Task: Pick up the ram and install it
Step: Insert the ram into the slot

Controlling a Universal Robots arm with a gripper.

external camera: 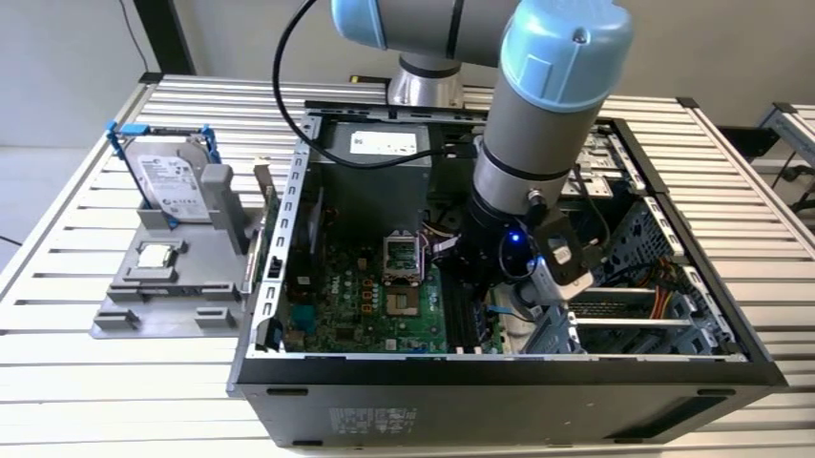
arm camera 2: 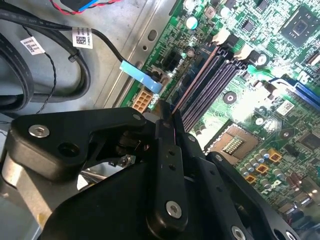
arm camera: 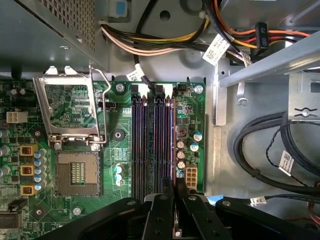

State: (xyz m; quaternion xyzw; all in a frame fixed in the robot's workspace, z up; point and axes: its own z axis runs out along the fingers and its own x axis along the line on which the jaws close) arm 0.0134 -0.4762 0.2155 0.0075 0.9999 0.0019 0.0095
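Gripping the ram (arm camera 2: pixel 195 82) edge-on, jaws closed, above mobo slots (arm camera: pixel 150 145); PC case (external camera: pixel 510 382) on slatted table (external camera: pixel 76 382).

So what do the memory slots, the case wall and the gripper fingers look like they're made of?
Memory slots: dark, slightly glossy moulded plastic with pale clips at the ends, by the look. Case wall: bare grey sheet metal, dull sheen, punched holes and folded edges. Gripper fingers: matte black, fastened with silver screws; could be anodised metal or hard plastic, I can't tell which.

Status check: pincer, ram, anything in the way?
Pincer shut on ram, inside the case. Ram edge-on over the memory slots. Nothing blocks the slots.
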